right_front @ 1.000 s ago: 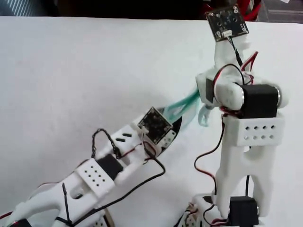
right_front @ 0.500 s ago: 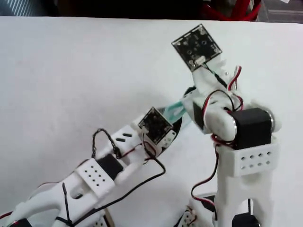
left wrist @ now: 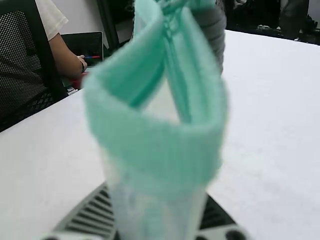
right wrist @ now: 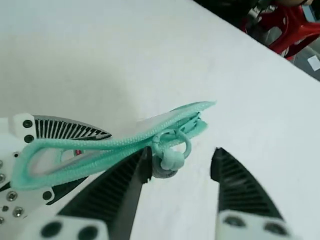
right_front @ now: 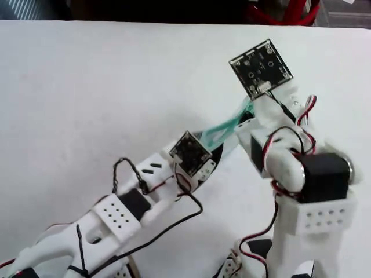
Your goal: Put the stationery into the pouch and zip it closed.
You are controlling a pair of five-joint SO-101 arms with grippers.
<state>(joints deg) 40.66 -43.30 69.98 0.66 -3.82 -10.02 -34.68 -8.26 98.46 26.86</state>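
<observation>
The left gripper (right wrist: 92,156) has its fingers clamped on the mint-green pouch (right wrist: 125,140), which seems to be held just above the table (right_front: 87,87). The pouch's free end points at the right gripper (right wrist: 181,152), probably to keep the fabric taut for zipping. The right gripper's fingers stand apart on either side of the zip pull (right wrist: 170,159). One finger is just beside the pull, and nothing is pinched yet. Near the left gripper the pouch mouth gapes, so the zip looks only partly run. I cannot tell whether the stationery is inside. The pouch body is blurred in the left wrist view, and both arms cover much of it from above.
</observation>
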